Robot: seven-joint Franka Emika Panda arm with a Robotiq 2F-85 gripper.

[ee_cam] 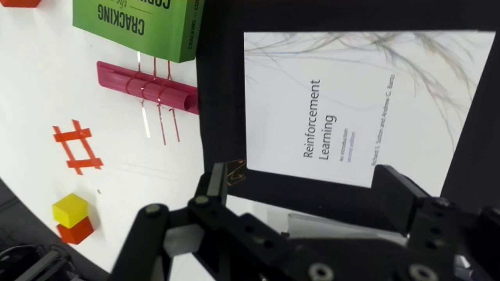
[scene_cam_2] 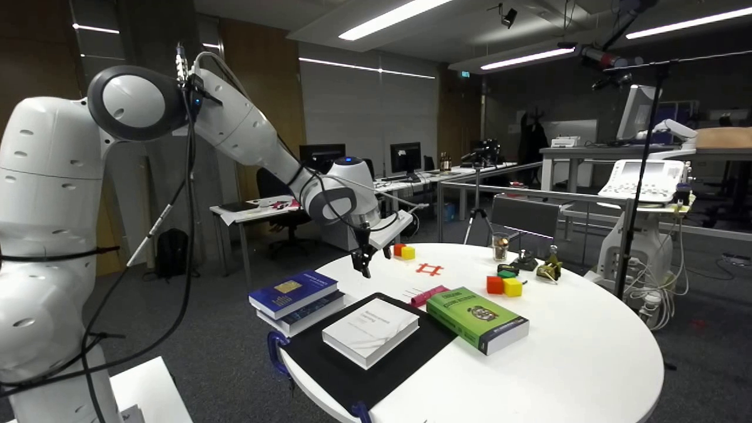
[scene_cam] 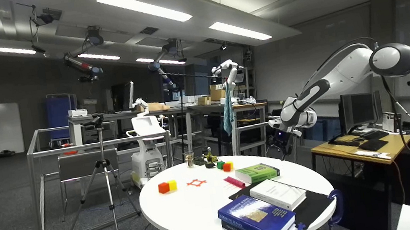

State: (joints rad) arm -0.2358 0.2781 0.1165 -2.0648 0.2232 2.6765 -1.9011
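Note:
My gripper (ee_cam: 300,173) is open with nothing between its fingers. It hangs above the round white table, pointing down, apart from the books; it also shows in both exterior views (scene_cam: 284,156) (scene_cam_2: 376,262). In the wrist view a white book titled "Reinforcement Learning" (ee_cam: 351,97) lies flat beyond the fingertips, and the right finger overlaps its lower edge. The book lies on a black mat (ee_cam: 222,97) (scene_cam_2: 376,385) and also shows in both exterior views (scene_cam: 278,193) (scene_cam_2: 371,329). A green book (ee_cam: 136,27) (scene_cam_2: 477,317) and a magenta holder (ee_cam: 148,84) lie beside the mat.
Two stacked blue books (scene_cam: 255,218) (scene_cam_2: 294,294) lie by the mat. Blue clamps (scene_cam: 336,207) (scene_cam_2: 277,352) grip the table edge. Red and yellow blocks (scene_cam_2: 494,285) (ee_cam: 70,210), orange tape (ee_cam: 78,146), a glass (scene_cam_2: 500,247) and small figures (scene_cam_2: 550,269) are on the table.

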